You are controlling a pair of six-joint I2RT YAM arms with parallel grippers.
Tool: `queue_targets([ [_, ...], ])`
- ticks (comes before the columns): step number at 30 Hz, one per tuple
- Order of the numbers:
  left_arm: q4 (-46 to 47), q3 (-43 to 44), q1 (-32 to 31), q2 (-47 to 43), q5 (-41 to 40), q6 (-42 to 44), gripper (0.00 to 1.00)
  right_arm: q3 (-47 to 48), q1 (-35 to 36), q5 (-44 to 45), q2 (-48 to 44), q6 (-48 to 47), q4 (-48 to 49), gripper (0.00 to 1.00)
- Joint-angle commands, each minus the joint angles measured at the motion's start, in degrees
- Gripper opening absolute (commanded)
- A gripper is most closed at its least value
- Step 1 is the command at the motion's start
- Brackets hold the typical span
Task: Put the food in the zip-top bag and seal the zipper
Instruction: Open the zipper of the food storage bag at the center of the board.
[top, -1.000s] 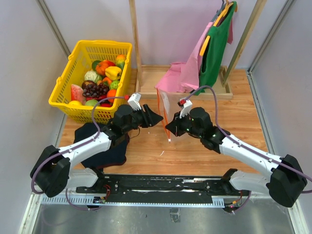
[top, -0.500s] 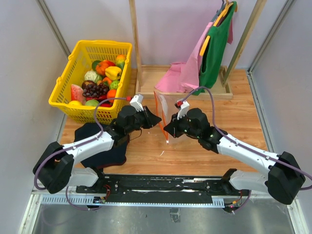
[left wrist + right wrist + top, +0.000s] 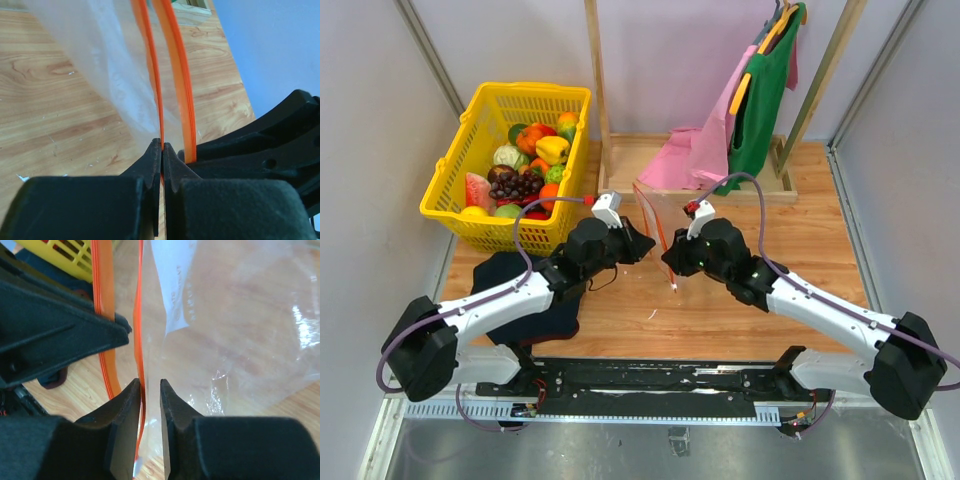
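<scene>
The bag (image 3: 240, 315) stands on edge at the middle of the worktop (image 3: 820, 230), held between the two arms with its mouth parted. Through its clear film only wood grain and a white label (image 3: 172, 285) show. The zipper (image 3: 178, 75) runs as two red-orange strips, one on each lip. The left jaws are pressed together on the left-hand strip in the left wrist view. The right jaws are drawn close around the other strip, with a slim slot left between them in the right wrist view. A small white bit hangs just below the right jaws in the top view, too small to identify. The food is well apart from the bag, heaped in a yellow basket (image 3: 445, 205) at the upper left of the top view. It includes a yellow pepper (image 3: 552, 150), purple grapes (image 3: 517, 186), a pale cabbage (image 3: 507, 156), a watermelon slice (image 3: 478, 190) and other pieces partly buried. A dark cloth (image 3: 535, 310) lies below the basket, partly under the left arm (image 3: 510, 295). Behind the bag stands a wooden rack (image 3: 620, 150) with a pink cloth (image 3: 695, 155) and a green garment (image 3: 760, 100) hanging from it. The arms hide the bag's lower edge from above, and each wrist view cuts off most of the bag.
</scene>
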Motion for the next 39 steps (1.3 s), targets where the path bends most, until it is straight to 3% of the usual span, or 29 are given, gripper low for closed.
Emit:
queue_targets([
  [1,-2.25,2.88,-1.81,-1.20,-4.09,1.12,0.00,3.42,1.92,7.27,-0.73,-0.35,-1.77,0.24],
  [12,-4.19,3.93,-3.43,-1.61,-5.36,0.98,0.01,5.85,2.41,12.27,2.27,-4.26,-2.35,0.30],
  [15,-5.44,3.92,-3.43,-2.06,-6.19,1.19,0.00,6.69,2.50,14.91,1.84,-5.93,-3.98,0.23],
  [18,-7.68,4.23,-3.43,-3.08,-7.76,1.90,0.00,8.13,2.52,19.64,0.60,-7.75,-7.94,0.10],
  [23,-12.60,6.26,-3.43,-3.86,-9.53,2.86,0.00,10.88,2.53,26.50,-1.76,-12.05,-13.32,0.01],
  [35,-23.82,11.50,-3.43,-5.43,-11.62,6.71,0.00,17.83,2.49,47.32,-5.07,-20.36,-26.61,0.01],
  [39,-26.72,13.41,-3.43,-5.09,-12.63,8.63,0.00,18.26,2.41,47.64,-5.83,-21.77,-28.87,0.03],
])
